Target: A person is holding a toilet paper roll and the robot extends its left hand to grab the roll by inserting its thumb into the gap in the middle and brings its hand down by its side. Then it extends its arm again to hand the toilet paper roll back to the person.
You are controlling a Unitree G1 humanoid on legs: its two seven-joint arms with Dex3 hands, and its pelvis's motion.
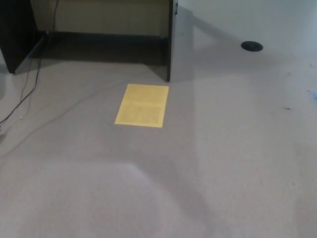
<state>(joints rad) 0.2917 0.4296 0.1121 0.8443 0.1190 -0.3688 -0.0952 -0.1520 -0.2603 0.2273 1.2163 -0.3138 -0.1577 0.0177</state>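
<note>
You are looking down at a grey carpeted floor. A flat yellow rectangular sheet lies on it, just below a dark upright panel edge. A thin black cable trails at left (from dark furniture). A small black round disc sits upper right.

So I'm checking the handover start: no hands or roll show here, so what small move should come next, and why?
Probably raise the left arm forward into view. The head view shows only grey carpet floor, a flat yellow rectangular sheet, a dark desk panel and thin black cables; no roll or person yet.
</note>
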